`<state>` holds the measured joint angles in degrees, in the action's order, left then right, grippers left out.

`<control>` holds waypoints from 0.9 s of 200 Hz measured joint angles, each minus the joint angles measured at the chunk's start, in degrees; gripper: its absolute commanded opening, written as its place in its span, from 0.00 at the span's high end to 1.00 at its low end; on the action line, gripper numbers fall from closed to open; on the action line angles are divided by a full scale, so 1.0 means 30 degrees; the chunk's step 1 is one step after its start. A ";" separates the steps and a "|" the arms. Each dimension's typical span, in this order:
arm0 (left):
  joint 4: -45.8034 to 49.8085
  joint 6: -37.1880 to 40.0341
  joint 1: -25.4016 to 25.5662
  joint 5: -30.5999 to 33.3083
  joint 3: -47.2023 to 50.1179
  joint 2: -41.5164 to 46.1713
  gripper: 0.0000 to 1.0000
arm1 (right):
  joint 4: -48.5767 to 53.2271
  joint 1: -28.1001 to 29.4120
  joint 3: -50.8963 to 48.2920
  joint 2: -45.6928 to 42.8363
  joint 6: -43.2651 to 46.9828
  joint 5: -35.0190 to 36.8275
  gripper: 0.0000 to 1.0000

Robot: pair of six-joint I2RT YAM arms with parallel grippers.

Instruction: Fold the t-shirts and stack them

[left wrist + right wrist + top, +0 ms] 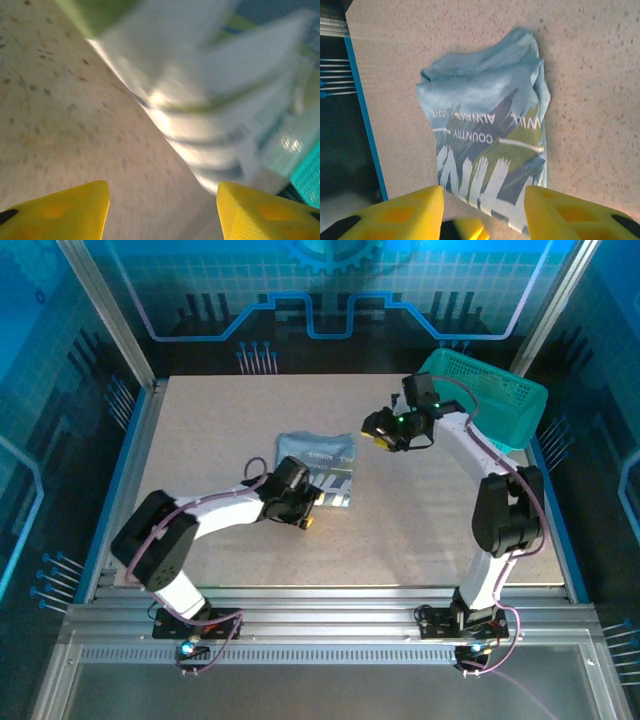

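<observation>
Blue-tinted ambient light, left wrist view heavily blurred, others sharp

I saw one pale blue t-shirt [322, 462] lying folded and slightly rumpled mid-tabletop [200, 420], white and green lettering facing up.

The t-shirt [490, 145] reads "ALWAYS LOVE" and "COUNTRY"
</observation>
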<state>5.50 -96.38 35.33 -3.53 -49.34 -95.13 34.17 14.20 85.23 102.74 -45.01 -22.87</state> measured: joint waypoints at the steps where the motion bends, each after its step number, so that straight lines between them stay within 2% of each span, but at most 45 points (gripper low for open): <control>1: -0.0058 -0.0066 0.0015 0.0036 0.0000 -0.0066 0.40 | 0.0000 0.0000 -0.0095 -0.0051 -0.0007 -0.0044 0.52; 41: -0.3206 -0.2790 0.0576 0.2047 0.0000 -0.1311 0.47 | -0.0087 0.0007 -0.2331 -0.1122 0.0007 -0.0780 0.52; 80: -0.5741 -0.4262 0.0656 0.3016 0.0000 -0.2601 0.70 | -0.0124 -0.0036 -0.3774 -0.2273 0.0029 -0.1268 0.52; 122: -0.7577 -0.4998 0.0321 0.3657 -0.0262 -0.3847 0.77 | -0.0124 -0.0423 -0.4189 -0.2849 0.0168 -0.1588 0.52; 154: -0.8167 -0.4954 -0.0918 0.3825 -0.0437 -0.4204 0.83 | -0.0124 -0.0503 -0.4401 -0.2965 0.0168 -0.1610 0.53; 180: -0.8320 -0.4444 -0.3366 0.3752 -0.0386 -0.4197 0.86 | -0.0073 -0.0503 -0.4422 -0.3147 0.0160 -0.1588 0.53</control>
<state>-19.46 -109.71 25.23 7.73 -50.50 -107.72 33.95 12.69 71.96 93.30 -44.53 -27.64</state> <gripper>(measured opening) 0.149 0.472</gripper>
